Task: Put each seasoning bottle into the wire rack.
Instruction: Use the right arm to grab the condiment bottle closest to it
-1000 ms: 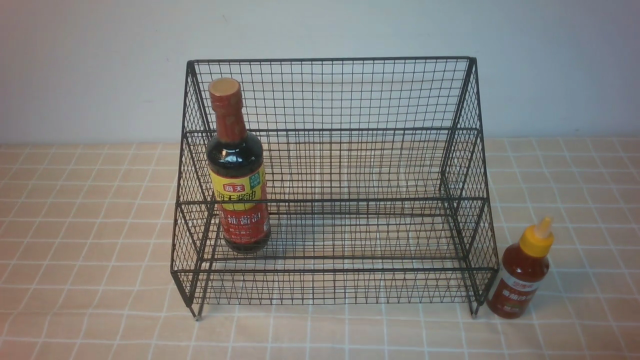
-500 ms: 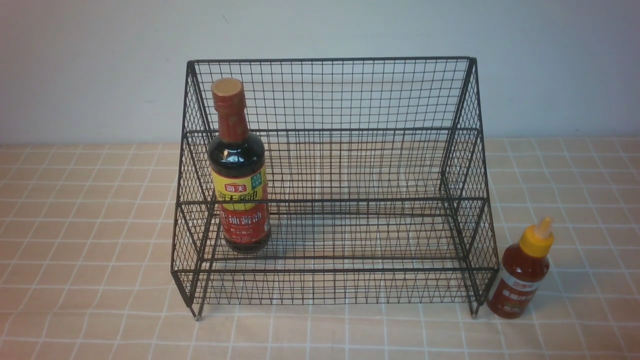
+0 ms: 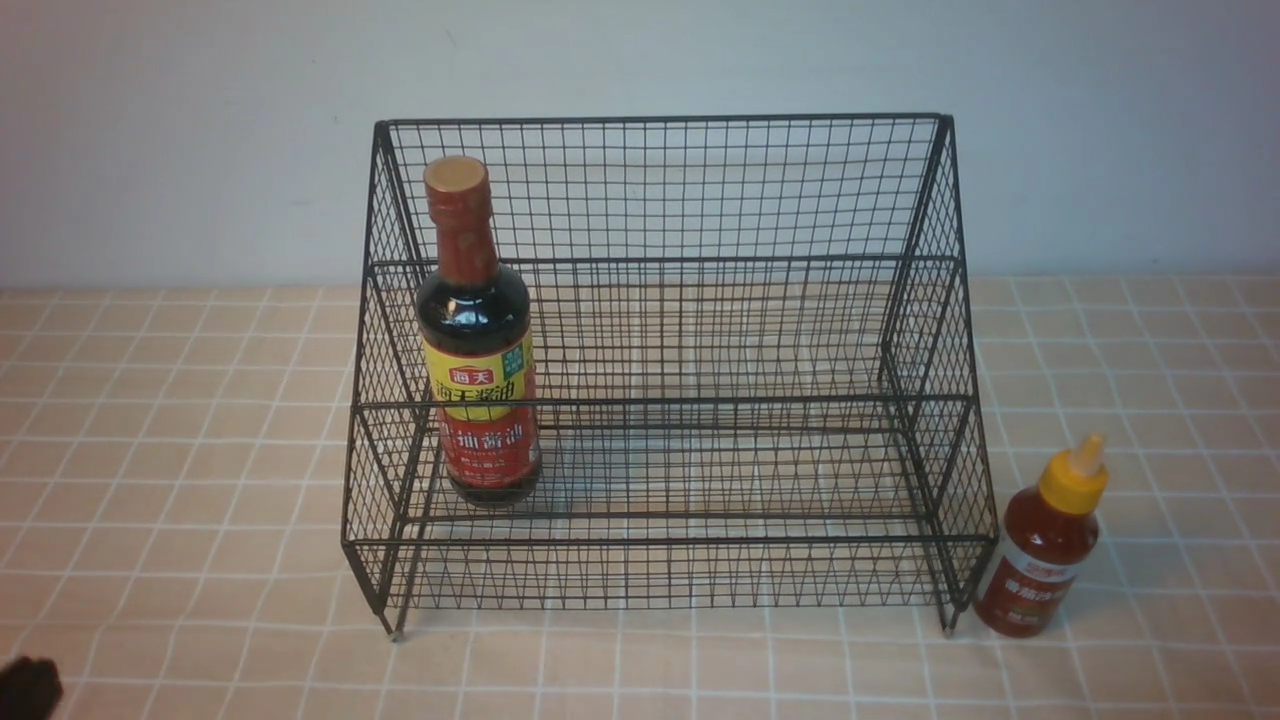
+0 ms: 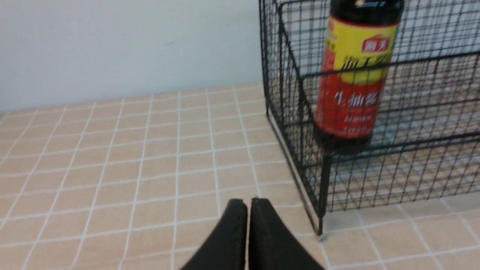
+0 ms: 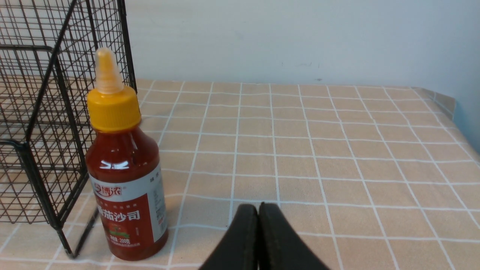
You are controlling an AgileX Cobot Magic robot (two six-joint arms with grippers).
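The tall dark soy-sauce bottle (image 3: 475, 340) stands upright inside the black wire rack (image 3: 660, 260), near its left end. The short red-sauce bottle (image 3: 1045, 545) with a yellow nozzle cap stands on the table just outside the rack's right front foot. My left gripper (image 4: 248, 202) is shut and empty over the cloth, off the rack's left front corner. A dark tip of the left arm (image 3: 28, 688) shows at the bottom left corner. My right gripper (image 5: 258, 207) is shut and empty, beside the red-sauce bottle (image 5: 125, 180).
A peach checked tablecloth (image 3: 180, 480) covers the table up to a pale wall (image 3: 180, 140) behind the rack. The cloth's edge (image 5: 446, 103) falls away at the far right. The rack's corner post (image 5: 41, 176) stands close to the red-sauce bottle.
The soy-sauce bottle has straightened slightly inside the rack. A dark tip of the left arm has come into the front view's bottom left corner.
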